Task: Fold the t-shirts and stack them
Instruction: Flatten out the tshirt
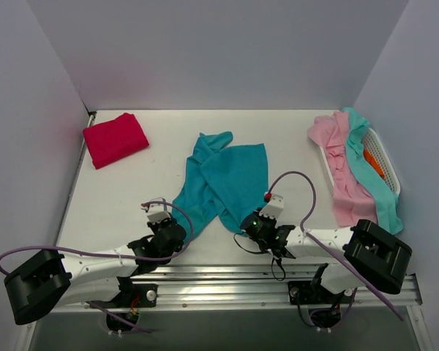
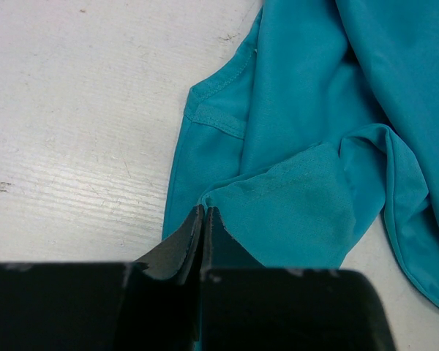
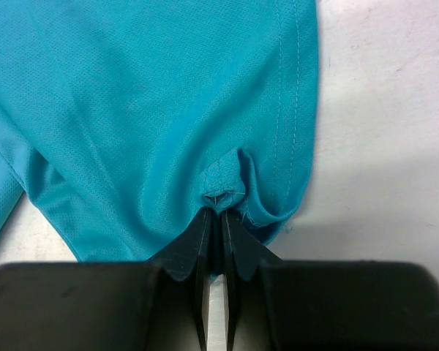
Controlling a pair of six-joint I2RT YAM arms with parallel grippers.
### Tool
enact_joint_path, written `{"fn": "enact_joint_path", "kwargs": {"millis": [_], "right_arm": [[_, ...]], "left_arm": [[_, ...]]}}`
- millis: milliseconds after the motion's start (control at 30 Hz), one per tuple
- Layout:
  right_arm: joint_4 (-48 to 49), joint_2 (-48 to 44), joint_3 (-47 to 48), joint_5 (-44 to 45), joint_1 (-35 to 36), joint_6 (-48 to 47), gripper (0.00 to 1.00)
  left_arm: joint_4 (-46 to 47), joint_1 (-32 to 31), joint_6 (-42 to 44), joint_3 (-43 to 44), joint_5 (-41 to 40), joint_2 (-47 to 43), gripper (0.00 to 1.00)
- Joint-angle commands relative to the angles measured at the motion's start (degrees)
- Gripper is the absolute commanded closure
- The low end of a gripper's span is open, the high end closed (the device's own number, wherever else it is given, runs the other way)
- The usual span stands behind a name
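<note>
White table [image 1: 161,146] between pale walls [image 1: 205,51]; left gripper [image 2: 205,213] and right gripper [image 3: 219,213] each pinch the teal t-shirt [image 1: 230,175].

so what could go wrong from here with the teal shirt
The right tool grips only a small pucker near the hem of the teal shirt, and the left tool just a thin edge; either could slip out on a pull. The shirt lies twisted and bunched, so a fold may come out crooked.

Teal t-shirt [image 1: 227,183] lies crumpled centrally, red t-shirt [image 1: 115,139] folded far left, pink t-shirt [image 1: 340,183] and aqua t-shirt [image 1: 380,197] heaped right.
</note>
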Motion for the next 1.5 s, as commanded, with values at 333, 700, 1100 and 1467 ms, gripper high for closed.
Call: {"fn": "enact_joint_path", "kwargs": {"millis": [333,700,1100,1467], "right_arm": [[-23.3,-8.1,8.3,10.0,8.1,5.4,1.0],[-43.9,-24.0,19.5,19.5,18.1,9.0,1.0],[-54.4,-32.6,33.6,23.6,20.4,0.6,1.0],[-44.5,-34.5,61.1,23.2,20.3,-25.0,1.0]], "left_arm": [[-13.8,-2.0,-3.3,7.1,-4.4,-2.3,0.98],[-43.8,-11.0,-6.6,23.0,-8.8,-14.4,0.98],[-56.6,-11.3,8.0,44.0,-13.3,-22.9,0.98],[-35.7,-11.4,45.6,70.7,-3.5,-18.7,0.98]]}}
